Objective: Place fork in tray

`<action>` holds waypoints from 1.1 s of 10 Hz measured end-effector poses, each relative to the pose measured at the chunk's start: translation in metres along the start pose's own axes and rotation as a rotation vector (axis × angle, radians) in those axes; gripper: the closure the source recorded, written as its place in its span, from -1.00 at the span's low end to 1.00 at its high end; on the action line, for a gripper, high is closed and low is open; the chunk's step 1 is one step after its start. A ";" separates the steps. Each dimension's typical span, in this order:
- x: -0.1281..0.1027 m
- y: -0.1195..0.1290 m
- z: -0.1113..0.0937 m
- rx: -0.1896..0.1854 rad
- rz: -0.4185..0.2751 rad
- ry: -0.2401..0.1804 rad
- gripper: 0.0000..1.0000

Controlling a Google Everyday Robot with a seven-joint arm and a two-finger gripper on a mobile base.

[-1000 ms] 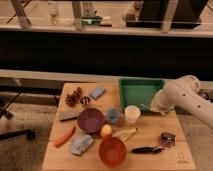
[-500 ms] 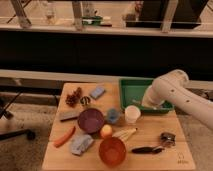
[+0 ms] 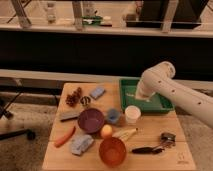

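Green tray has your hand low over it, w/ pale fork at the tip, prob for release; hand is shut on it.

Arm: thick, rounded, off-white casing, row of small dark dots along its side. Hand over the tray, same pale colour.

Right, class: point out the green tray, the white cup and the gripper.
green tray (image 3: 162, 106), camera view, right rim
white cup (image 3: 132, 114), camera view, its top opening
gripper (image 3: 141, 97), camera view, arm's tip over the tray
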 end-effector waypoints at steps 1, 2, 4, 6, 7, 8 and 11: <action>-0.001 -0.007 0.006 -0.001 0.001 0.006 1.00; -0.001 -0.012 0.010 -0.003 0.004 0.011 1.00; -0.003 -0.032 0.027 -0.011 0.008 0.024 1.00; -0.001 -0.049 0.044 -0.016 0.013 0.038 1.00; 0.002 -0.055 0.052 -0.012 0.017 0.048 1.00; 0.005 -0.060 0.060 -0.007 0.025 0.060 1.00; 0.017 -0.068 0.079 -0.002 0.050 0.084 1.00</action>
